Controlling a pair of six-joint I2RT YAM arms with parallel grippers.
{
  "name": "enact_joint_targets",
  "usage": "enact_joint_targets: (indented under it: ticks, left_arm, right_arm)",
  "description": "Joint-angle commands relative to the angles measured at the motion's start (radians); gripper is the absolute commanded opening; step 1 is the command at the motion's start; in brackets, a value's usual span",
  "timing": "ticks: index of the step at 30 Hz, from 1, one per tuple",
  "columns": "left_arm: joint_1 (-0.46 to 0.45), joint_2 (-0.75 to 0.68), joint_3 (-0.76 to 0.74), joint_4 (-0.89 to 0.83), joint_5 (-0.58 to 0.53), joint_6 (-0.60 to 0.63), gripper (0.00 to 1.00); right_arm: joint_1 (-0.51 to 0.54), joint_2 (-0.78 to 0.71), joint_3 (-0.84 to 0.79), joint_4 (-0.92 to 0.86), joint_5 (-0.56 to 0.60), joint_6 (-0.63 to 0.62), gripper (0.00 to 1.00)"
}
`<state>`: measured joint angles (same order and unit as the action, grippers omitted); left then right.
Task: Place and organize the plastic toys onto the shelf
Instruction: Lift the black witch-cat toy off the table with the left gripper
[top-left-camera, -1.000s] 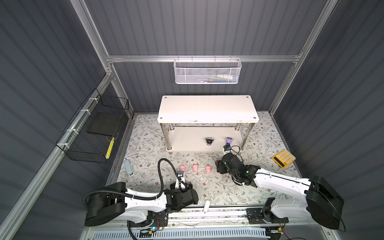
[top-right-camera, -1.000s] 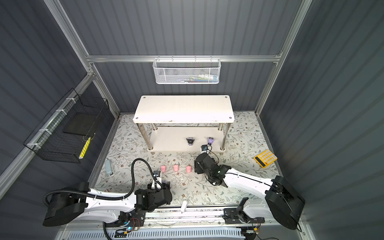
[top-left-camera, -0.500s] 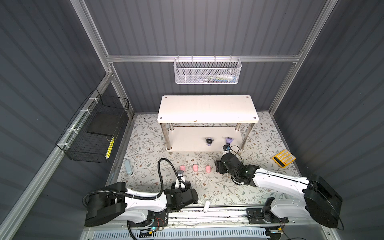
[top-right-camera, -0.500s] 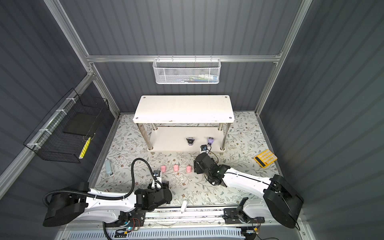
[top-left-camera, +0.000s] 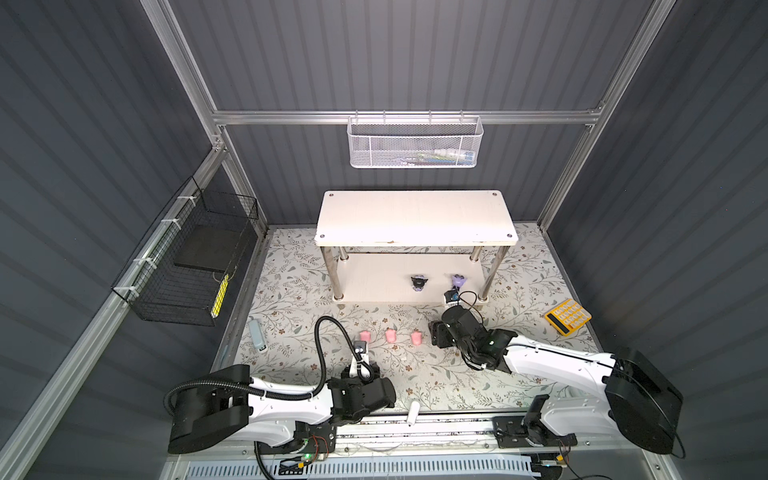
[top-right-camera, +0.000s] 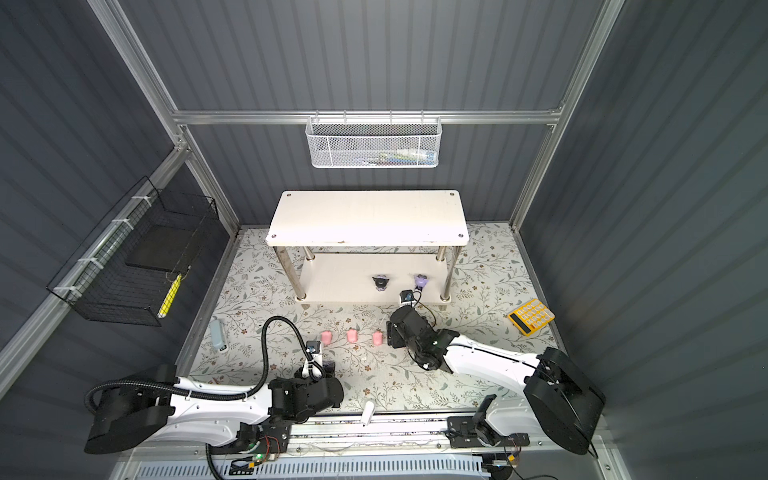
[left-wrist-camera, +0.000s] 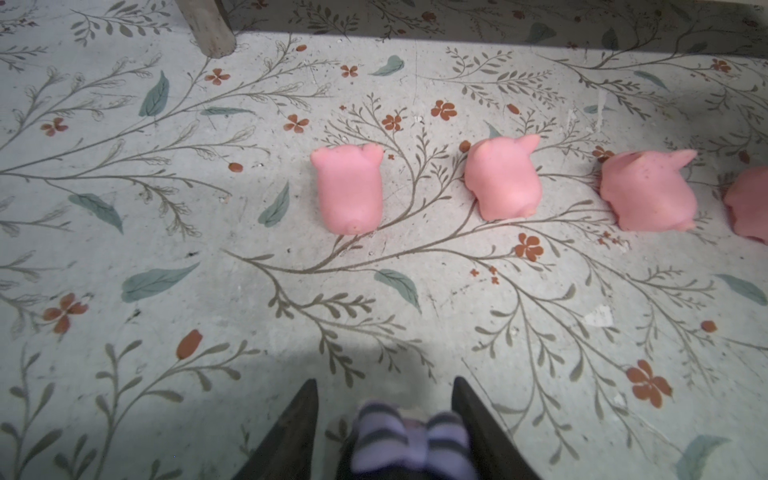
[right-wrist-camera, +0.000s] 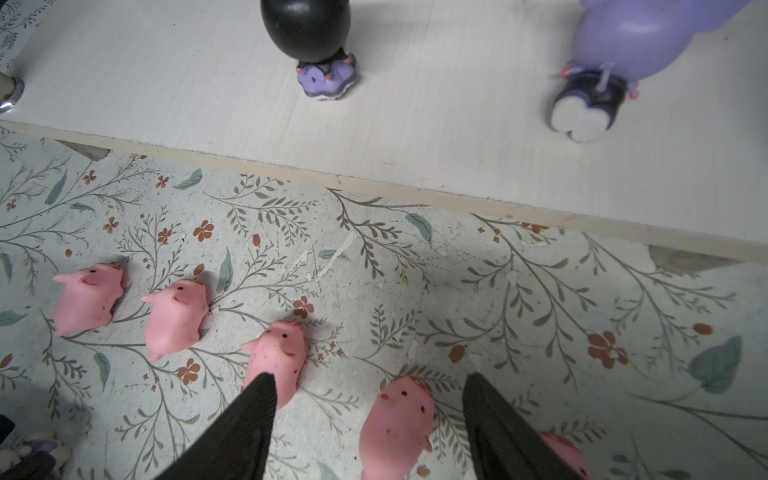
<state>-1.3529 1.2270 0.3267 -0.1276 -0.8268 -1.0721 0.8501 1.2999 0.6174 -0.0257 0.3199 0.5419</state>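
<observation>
Pink pig-shaped plastic toy (right-wrist-camera: 397, 424): on the floral mat (right-wrist-camera: 540, 299), between the right gripper (right-wrist-camera: 368, 376) fingers, long axis along them.
Right gripper: jaws apart, touching nothing.
Lilac striped plastic toy (left-wrist-camera: 409, 436): between left gripper (left-wrist-camera: 384, 382) fingers; pinched or not, cannot tell.
White two-tier shelf (right-wrist-camera: 415, 137): lower board just ahead of right gripper.

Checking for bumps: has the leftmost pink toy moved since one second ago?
No. In a top view the leftmost pink toy keeps its place against the shelf's left front post.
</observation>
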Motion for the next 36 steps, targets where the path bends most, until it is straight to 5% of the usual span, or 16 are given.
enact_joint_targets:
  ticks: [1, 12, 26, 36]
  left_arm:
    - [0.008, -0.005, 0.037, -0.049, -0.030, -0.002, 0.51]
    - [0.007, -0.003, 0.080, -0.098, -0.029, -0.001, 0.48]
    - [0.010, -0.022, 0.042, -0.106, -0.031, -0.016, 0.64]
    - [0.016, 0.008, 0.033, -0.065, -0.023, -0.008, 0.62]
  right_arm:
    - [-0.003, 0.009, 0.023, 0.001, 0.000, 0.005, 0.73]
    - [-0.003, 0.009, 0.018, 0.004, -0.006, 0.006, 0.73]
    - [-0.003, 0.021, 0.022, 0.014, -0.016, 0.004, 0.73]
    - [-0.003, 0.040, 0.029, 0.023, -0.025, 0.005, 0.73]
